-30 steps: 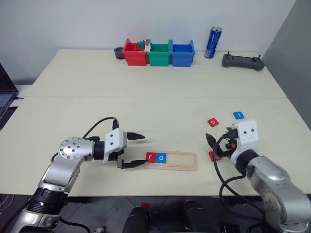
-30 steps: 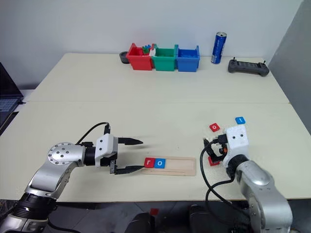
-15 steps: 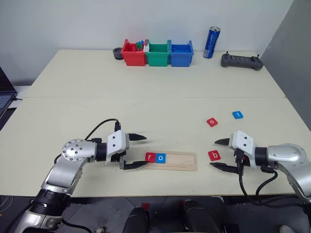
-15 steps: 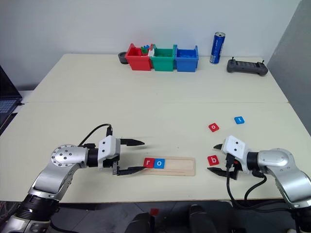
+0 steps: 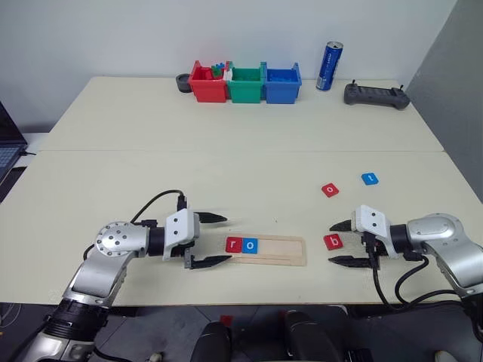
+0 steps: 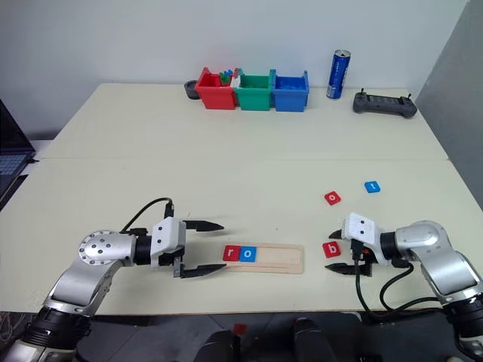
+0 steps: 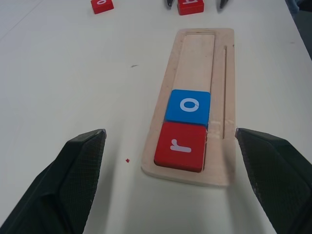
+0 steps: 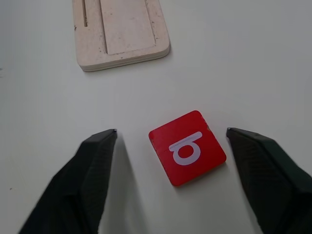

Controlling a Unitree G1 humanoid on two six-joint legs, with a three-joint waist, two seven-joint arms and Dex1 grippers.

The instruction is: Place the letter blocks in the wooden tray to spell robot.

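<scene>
Nearest the front edge of the pale worktop [image 5: 226, 151] lies the wooden tray [image 5: 283, 251], a long narrow pale slab with a shallow groove, its long axis running left to right. In the groove at its left end sit two square tiles touching each other: a red r tile [image 5: 234, 244] at the very end and a blue o tile [image 5: 250, 245] just beside it; the remainder of the groove is bare wood. The left tool [image 5: 219, 240] hovers just off that left end, fingers spread wide and pointing along the tray, grasping nothing. Off the tray's right end, the right tool [image 5: 339, 243] points left with its fingers apart on either side of a red b tile [image 5: 333, 241] lying flat on the worktop, turned a little askew; the fingers do not touch it. Farther back sit a red o tile [image 5: 330, 189] and a blue tile [image 5: 369, 179], well apart from the tray. At the far edge stand a red bin [image 5: 208, 83] holding small coloured pieces, a green bin [image 5: 246, 84] and a blue bin [image 5: 283, 84], then a blue can [image 5: 330, 66] and a black controller [image 5: 376, 96].
</scene>
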